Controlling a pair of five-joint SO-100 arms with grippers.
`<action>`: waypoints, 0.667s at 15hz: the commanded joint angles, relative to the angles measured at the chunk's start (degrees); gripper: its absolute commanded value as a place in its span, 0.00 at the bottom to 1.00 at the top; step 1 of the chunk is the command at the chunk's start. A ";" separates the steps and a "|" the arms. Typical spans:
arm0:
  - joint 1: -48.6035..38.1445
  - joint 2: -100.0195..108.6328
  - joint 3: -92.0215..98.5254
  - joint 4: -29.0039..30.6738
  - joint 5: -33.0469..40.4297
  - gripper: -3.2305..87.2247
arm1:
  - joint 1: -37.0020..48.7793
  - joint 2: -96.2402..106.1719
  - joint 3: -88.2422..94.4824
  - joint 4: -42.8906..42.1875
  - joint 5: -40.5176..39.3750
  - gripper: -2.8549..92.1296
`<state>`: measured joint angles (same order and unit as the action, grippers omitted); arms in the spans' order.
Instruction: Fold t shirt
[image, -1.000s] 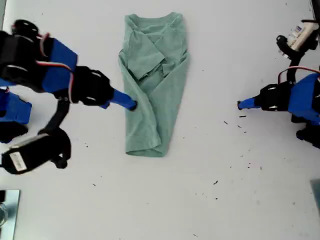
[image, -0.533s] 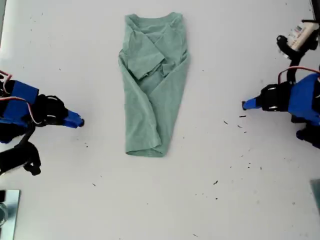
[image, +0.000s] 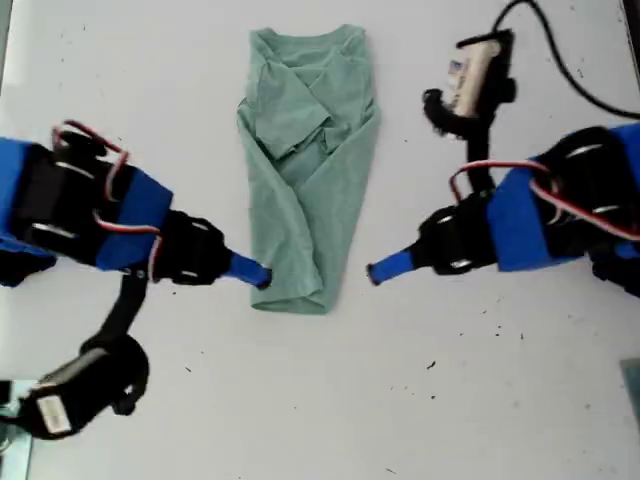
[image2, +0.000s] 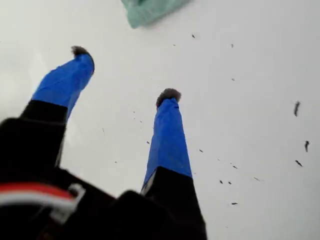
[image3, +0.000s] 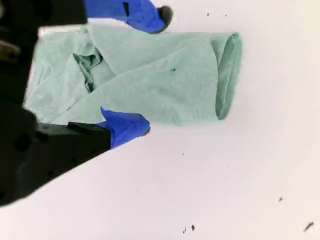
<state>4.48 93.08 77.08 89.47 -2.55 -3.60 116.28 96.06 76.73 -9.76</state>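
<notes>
Both arms have closed in on the t shirt (image: 305, 170) since half a second ago, when each hung well off to its side. The shirt lies as a narrow strip, sleeves folded in. Its long axis runs from the collar, near the table (image: 450, 400) edge at the exterior view's top, to the hem about mid-table.

My second end effector (image: 258, 275), jaws apart, is the nearer one. It comes from the exterior view's left, its tip hovering well above the long edge near the hem. My first end effector (image: 378, 270), also spread, points at the hem from the exterior view's right, just short of the cloth. I judge a hem-to-collar fold is next. Bare table lies open all round.
</notes>
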 joint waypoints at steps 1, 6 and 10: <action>-1.05 -9.40 -11.87 1.05 2.29 0.36 | -1.41 -13.10 -17.14 1.76 0.09 0.33; -7.29 -19.60 -11.16 0.18 5.80 0.38 | 0.26 -36.91 -34.45 1.05 -3.69 0.33; -9.67 -25.05 -4.31 -8.79 8.35 0.35 | 1.76 -46.85 -37.18 -4.92 -5.01 0.32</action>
<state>-4.04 68.64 72.16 83.14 4.83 -3.08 70.75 62.84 74.36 -14.06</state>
